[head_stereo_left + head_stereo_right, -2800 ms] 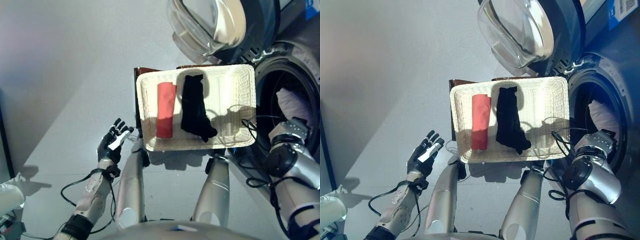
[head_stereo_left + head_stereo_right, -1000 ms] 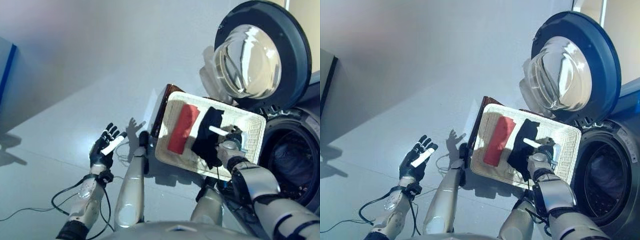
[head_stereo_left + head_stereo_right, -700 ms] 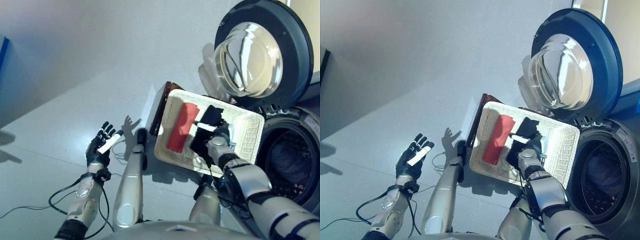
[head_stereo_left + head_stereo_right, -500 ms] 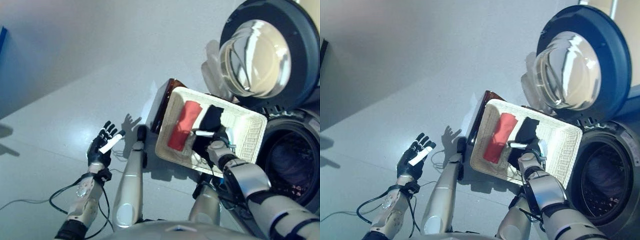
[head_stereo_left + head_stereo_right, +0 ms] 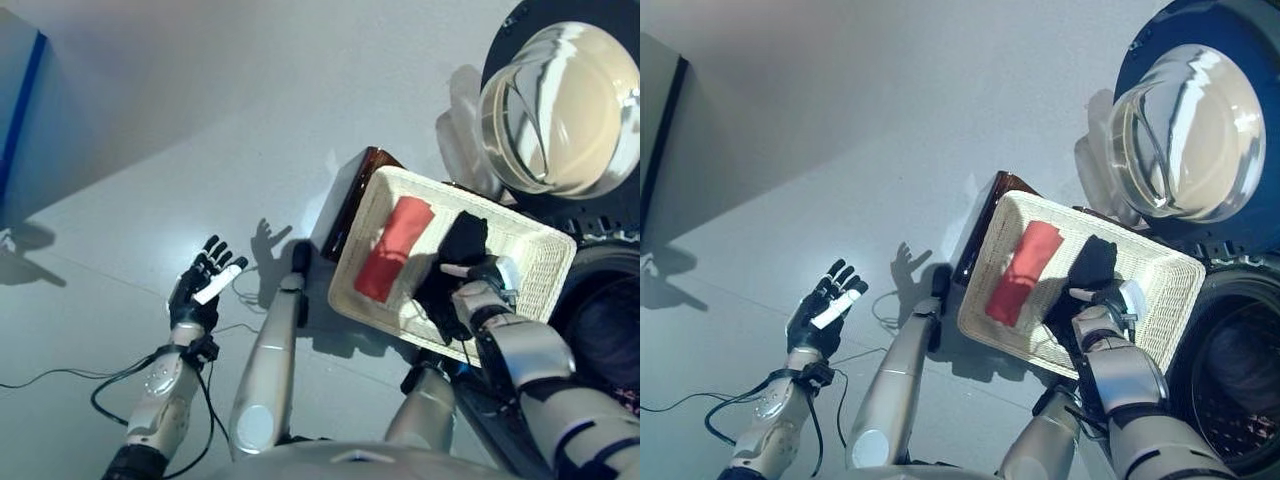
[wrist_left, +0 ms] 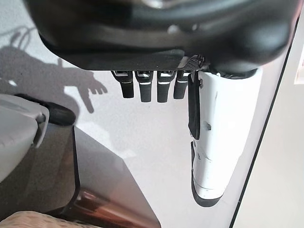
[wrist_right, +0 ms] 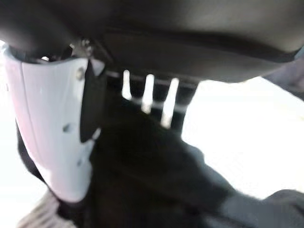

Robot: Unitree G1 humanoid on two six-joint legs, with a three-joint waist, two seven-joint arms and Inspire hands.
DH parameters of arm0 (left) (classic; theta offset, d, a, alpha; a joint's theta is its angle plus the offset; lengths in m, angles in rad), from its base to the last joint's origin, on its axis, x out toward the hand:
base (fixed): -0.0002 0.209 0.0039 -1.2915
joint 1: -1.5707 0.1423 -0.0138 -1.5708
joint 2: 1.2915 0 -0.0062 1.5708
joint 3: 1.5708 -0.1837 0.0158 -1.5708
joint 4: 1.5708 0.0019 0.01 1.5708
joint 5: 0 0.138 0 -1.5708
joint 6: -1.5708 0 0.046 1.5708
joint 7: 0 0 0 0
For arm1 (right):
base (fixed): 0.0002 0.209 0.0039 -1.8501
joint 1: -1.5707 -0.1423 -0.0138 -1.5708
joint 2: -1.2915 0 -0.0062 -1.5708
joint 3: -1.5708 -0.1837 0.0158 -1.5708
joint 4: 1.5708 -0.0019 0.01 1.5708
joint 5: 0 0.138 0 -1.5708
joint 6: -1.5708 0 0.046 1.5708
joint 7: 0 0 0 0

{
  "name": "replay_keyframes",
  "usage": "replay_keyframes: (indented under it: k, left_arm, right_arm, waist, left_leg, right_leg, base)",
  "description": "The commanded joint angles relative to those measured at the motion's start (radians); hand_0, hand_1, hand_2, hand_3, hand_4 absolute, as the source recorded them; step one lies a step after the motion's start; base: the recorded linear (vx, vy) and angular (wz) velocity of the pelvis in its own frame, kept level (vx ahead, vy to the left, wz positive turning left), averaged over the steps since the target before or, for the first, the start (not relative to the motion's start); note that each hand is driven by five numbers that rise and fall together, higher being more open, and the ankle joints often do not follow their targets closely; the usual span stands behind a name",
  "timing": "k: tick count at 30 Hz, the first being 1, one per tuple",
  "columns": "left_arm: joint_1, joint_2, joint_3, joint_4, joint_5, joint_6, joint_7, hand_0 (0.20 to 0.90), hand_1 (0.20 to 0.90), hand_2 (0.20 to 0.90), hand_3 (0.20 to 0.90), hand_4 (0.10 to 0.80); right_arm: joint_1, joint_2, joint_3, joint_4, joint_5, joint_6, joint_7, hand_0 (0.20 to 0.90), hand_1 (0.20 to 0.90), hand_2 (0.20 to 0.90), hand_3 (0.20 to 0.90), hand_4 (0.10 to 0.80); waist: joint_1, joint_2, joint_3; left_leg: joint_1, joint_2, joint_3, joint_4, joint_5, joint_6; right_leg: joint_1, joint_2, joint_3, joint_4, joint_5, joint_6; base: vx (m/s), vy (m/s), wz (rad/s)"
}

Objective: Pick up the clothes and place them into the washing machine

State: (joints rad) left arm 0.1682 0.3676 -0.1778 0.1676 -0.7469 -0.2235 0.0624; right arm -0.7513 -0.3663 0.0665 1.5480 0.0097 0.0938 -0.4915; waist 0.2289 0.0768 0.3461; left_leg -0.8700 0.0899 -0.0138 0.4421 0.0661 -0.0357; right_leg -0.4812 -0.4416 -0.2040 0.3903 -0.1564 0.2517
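Over the white basket, right hand fingers curled into black garment; left hand fingers spread, empty.

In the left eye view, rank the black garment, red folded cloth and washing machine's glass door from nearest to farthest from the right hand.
1. Black garment: under the right hand, in the white wicker basket.
2. Red folded cloth: basket's left part.
3. Washing machine's glass door: beyond the basket.
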Motion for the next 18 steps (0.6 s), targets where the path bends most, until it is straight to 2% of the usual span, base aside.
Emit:
replay_keyframes:
  k: [1, 11, 12, 13, 14, 15, 16, 17, 18]
  left_arm:
    - [0.018, 0.037, 0.004, -0.129, 0.03, -0.064, -0.022, 0.9, 0.9, 0.9, 0.9, 0.8]
    - [0.023, 0.037, 0.011, -0.109, 0.026, -0.071, -0.022, 0.9, 0.9, 0.9, 0.9, 0.8]
    - [0.021, 0.036, 0.011, -0.105, 0.027, -0.072, -0.021, 0.9, 0.9, 0.9, 0.9, 0.8]
    - [0.022, 0.035, 0.012, -0.101, 0.027, -0.074, -0.02, 0.9, 0.9, 0.9, 0.9, 0.8]
    - [0.022, 0.032, 0.013, -0.094, 0.025, -0.075, -0.021, 0.9, 0.9, 0.9, 0.9, 0.8]
    - [0.02, 0.029, 0.016, -0.079, 0.021, -0.082, -0.018, 0.9, 0.9, 0.9, 0.9, 0.8]
    - [0.019, 0.029, 0.021, -0.071, 0.021, -0.084, -0.014, 0.9, 0.9, 0.9, 0.9, 0.8]
    - [0.018, 0.03, 0.02, -0.07, 0.021, -0.084, -0.014, 0.9, 0.9, 0.9, 0.9, 0.8]
    - [0.018, 0.03, 0.029, -0.06, 0.022, -0.085, -0.009, 0.9, 0.9, 0.9, 0.9, 0.8]
  right_arm:
    - [0.072, -0.01, -0.052, 0.003, 0.014, 0.044, 0.011, 0.2, 0.2, 0.2, 0.2, 0.3]
    - [0.1, -0.03, -0.103, 0.008, 0.052, 0.036, -0.014, 0.2, 0.2, 0.2, 0.2, 0.3]
    - [0.101, -0.033, -0.113, 0.006, 0.063, 0.03, -0.018, 0.2, 0.2, 0.2, 0.2, 0.3]
    - [0.104, -0.038, -0.131, 0.003, 0.089, 0.021, -0.028, 0.2, 0.2, 0.2, 0.2, 0.3]
    - [0.107, -0.042, -0.147, -0.001, 0.112, 0.01, -0.036, 0.2, 0.2, 0.2, 0.2, 0.3]
    - [0.112, -0.054, -0.207, -0.039, 0.216, -0.043, -0.051, 0.2, 0.2, 0.2, 0.2, 0.3]
    - [0.118, -0.06, -0.251, -0.066, 0.297, -0.082, -0.056, 0.2, 0.2, 0.2, 0.2, 0.3]
    - [0.12, -0.059, -0.252, -0.067, 0.298, -0.082, -0.057, 0.2, 0.2, 0.2, 0.2, 0.3]
    - [0.131, -0.068, -0.321, -0.105, 0.439, -0.144, -0.056, 0.2, 0.2, 0.2, 0.2, 0.3]
  waist:
    - [0.006, 0.062, -0.003]
    - [-0.006, 0.069, -0.017]
    - [-0.009, 0.071, -0.012]
    - [-0.01, 0.071, -0.014]
    - [-0.012, 0.068, -0.022]
    - [-0.021, 0.067, -0.02]
    - [-0.027, 0.065, -0.023]
    - [-0.025, 0.064, -0.022]
    - [-0.042, 0.059, -0.025]
  left_leg:
    - [-0.039, 0.132, -0.069, 0.124, -0.131, -0.147]
    - [-0.042, 0.131, -0.065, 0.107, -0.124, -0.143]
    - [-0.05, 0.127, -0.063, 0.097, -0.09, -0.137]
    - [-0.047, 0.128, -0.062, 0.093, -0.089, -0.138]
    - [-0.036, 0.132, -0.063, 0.099, -0.122, -0.145]
    - [-0.038, 0.132, -0.059, 0.086, -0.088, -0.139]
    - [-0.032, 0.134, -0.056, 0.084, -0.089, -0.139]
    - [-0.031, 0.135, -0.055, 0.083, -0.09, -0.139]
    - [-0.022, 0.144, -0.051, 0.079, -0.091, -0.14]
  right_leg:
    - [-0.098, -0.04, 0.065, -0.093, 0.197, 0.01]
    - [-0.124, -0.044, 0.071, -0.089, 0.203, 0.01]
    - [-0.134, -0.046, 0.07, -0.096, 0.232, 0.01]
    - [-0.134, -0.045, 0.071, -0.097, 0.232, 0.01]
    - [-0.126, -0.042, 0.073, -0.091, 0.203, 0.01]
    - [-0.138, -0.043, 0.077, -0.101, 0.233, 0.01]
    - [-0.137, -0.041, 0.08, -0.103, 0.233, 0.01]
    - [-0.136, -0.041, 0.081, -0.103, 0.233, 0.01]
    - [-0.135, -0.037, 0.085, -0.111, 0.235, 0.01]
  base:
    - [0.0, 0.0, 0.0]
    - [-0.01, -0.001, 0.0]
    - [-0.098, 0.019, -0.02]
    - [0.0, 0.0, 0.0]
    - [0.0, 0.0, 0.0]
    - [0.03, 0.003, -0.02]
    - [-0.078, 0.022, -0.04]
    - [0.027, 0.005, -0.04]
    - [0.021, 0.001, -0.04]
